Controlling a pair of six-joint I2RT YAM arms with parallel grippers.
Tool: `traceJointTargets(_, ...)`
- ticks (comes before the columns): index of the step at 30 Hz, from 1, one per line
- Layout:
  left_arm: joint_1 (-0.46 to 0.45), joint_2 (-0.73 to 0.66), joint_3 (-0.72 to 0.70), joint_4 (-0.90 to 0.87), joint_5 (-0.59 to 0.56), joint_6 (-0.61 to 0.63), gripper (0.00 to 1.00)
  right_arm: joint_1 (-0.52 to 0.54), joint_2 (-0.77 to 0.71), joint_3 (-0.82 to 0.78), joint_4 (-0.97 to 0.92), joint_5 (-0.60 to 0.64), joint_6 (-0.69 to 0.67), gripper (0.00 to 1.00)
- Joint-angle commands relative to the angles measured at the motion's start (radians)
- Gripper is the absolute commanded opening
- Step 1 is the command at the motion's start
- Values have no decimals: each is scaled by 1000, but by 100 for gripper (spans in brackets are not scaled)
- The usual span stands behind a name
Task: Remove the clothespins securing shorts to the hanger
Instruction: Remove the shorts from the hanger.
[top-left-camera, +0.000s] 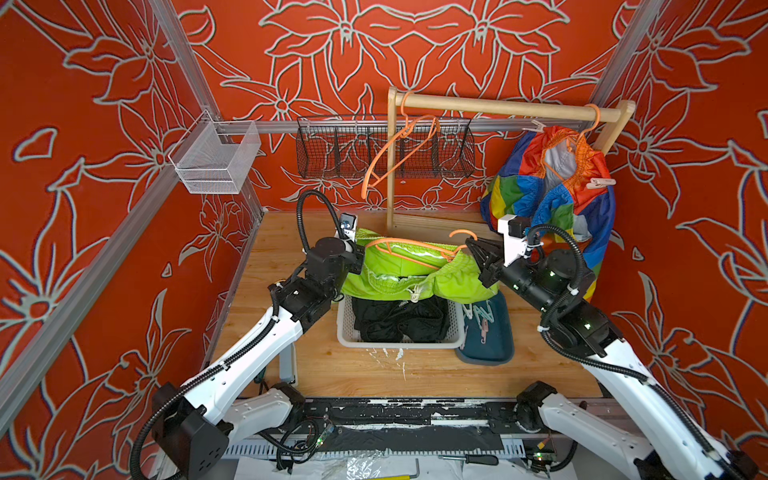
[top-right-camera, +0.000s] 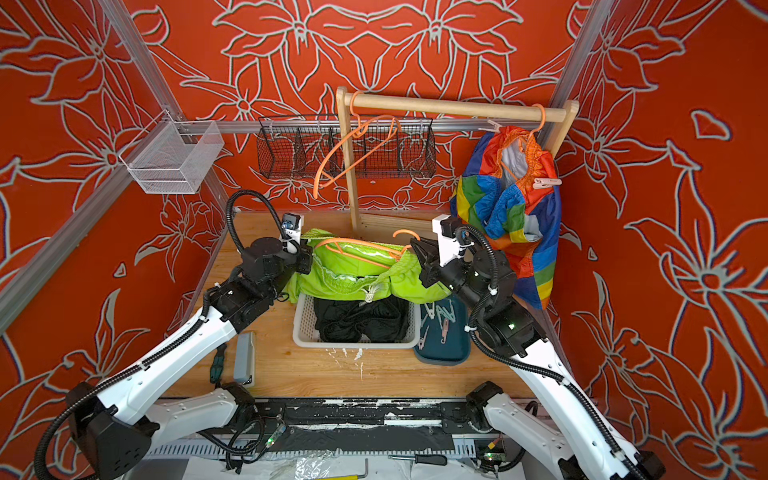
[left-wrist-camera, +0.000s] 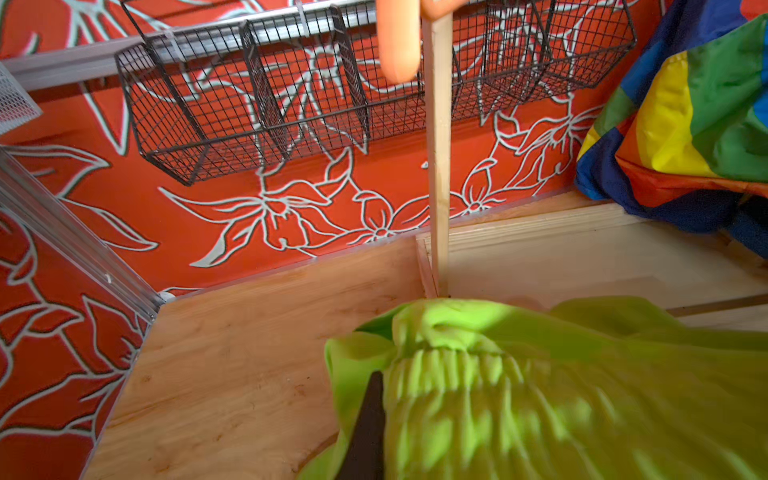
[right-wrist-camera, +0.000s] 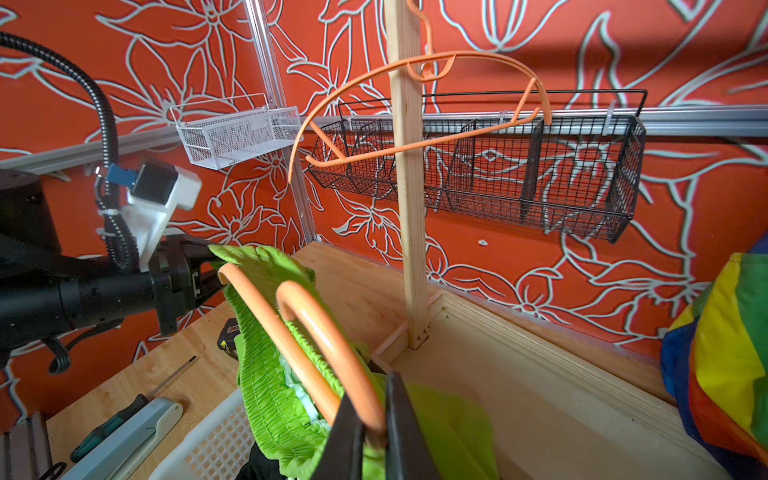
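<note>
In both top views the lime green shorts (top-left-camera: 415, 274) hang on an orange hanger (top-left-camera: 419, 248), held between the two arms above a white basket (top-left-camera: 345, 336) with black shorts (top-left-camera: 399, 320) inside. The left gripper (top-left-camera: 360, 254) is at one end of the waistband and the right gripper (top-left-camera: 468, 243) is at the hanger's hook. Loose clothespins (top-left-camera: 478, 313) lie in a teal tray (top-left-camera: 494, 353) just beside the basket. The rainbow shorts (top-left-camera: 540, 195) hang from the wooden rail (top-left-camera: 498, 106) with a pink clothespin (top-left-camera: 598, 182) on them.

In the left wrist view, green fabric covers most of the jaws and only one dark finger (left-wrist-camera: 368, 428) shows.

In the right wrist view, the right gripper (right-wrist-camera: 374, 411) has its jaws closed on the hanger's hook (right-wrist-camera: 328, 328). Across from it, the left gripper (right-wrist-camera: 208, 274) is pinched tight on the waistband. It may also be catching the hanger's tip, but that is hard to tell.
</note>
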Motion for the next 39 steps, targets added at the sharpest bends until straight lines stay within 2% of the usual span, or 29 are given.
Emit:
traceJointTargets(1,42,-4,-41,8,-51,-49,0,-62,-14,41,-11,102,-8,0)
traceJointTargets(5,43,-4,-89,6,-24,-93,0,-121,15,88,10,61,40,0)
traceJointTargets(11,13,-82,-147,-7,9,-152,0,-136,84,156,63,52,82,0)
traceJointTargets(17,-181,-127,-100,-62,-103,-102,0,-137,193,190,186,43,148,0)
traceJointTargets(20,-275,-105,-57,-66,-138,-98,0,-138,260,197,268,16,204,0)
traceJointTargets(22,-306,-77,-32,-57,-145,-98,0,-135,300,198,327,-18,255,0)
traceJointTargets(24,-314,-45,-18,-34,-139,-97,0,-120,323,201,370,-26,287,0)
traceJointTargets(33,-326,112,46,80,-95,-86,0,13,407,279,369,30,250,0)
traceJointTargets(39,-370,129,55,87,-110,-82,0,91,520,427,342,43,211,0)
